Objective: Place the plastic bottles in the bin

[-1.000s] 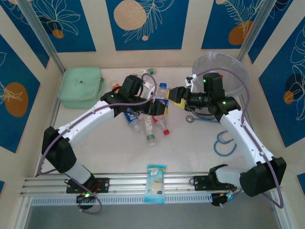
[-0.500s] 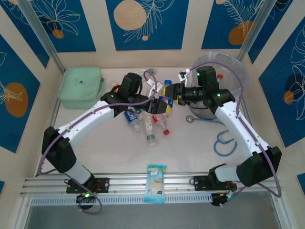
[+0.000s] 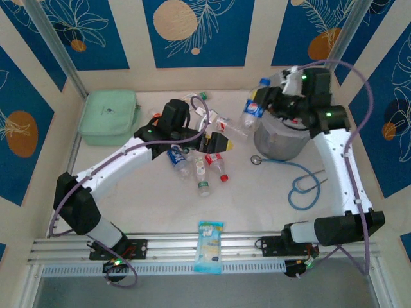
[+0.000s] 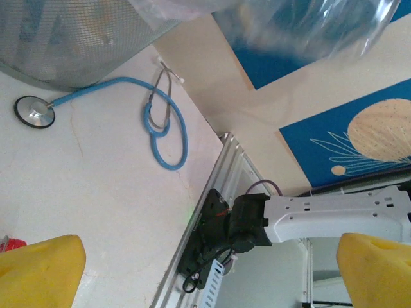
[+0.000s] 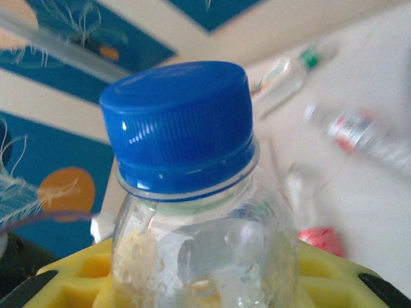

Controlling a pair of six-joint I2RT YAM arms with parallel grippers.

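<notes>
I hold the right gripper (image 3: 268, 101) clamped on a blue-capped bottle (image 3: 252, 107), raised just left of the bin (image 3: 277, 146) (high enough to clear its rim, I judge). My left gripper (image 3: 217, 142) hangs wide open over the bottle pile (image 3: 194, 164) at centre, free for another.

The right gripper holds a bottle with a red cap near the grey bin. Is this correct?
Not quite. The cap is blue, not red; the right wrist view shows it. The right gripper does hold the bottle near the grey bin.
</notes>
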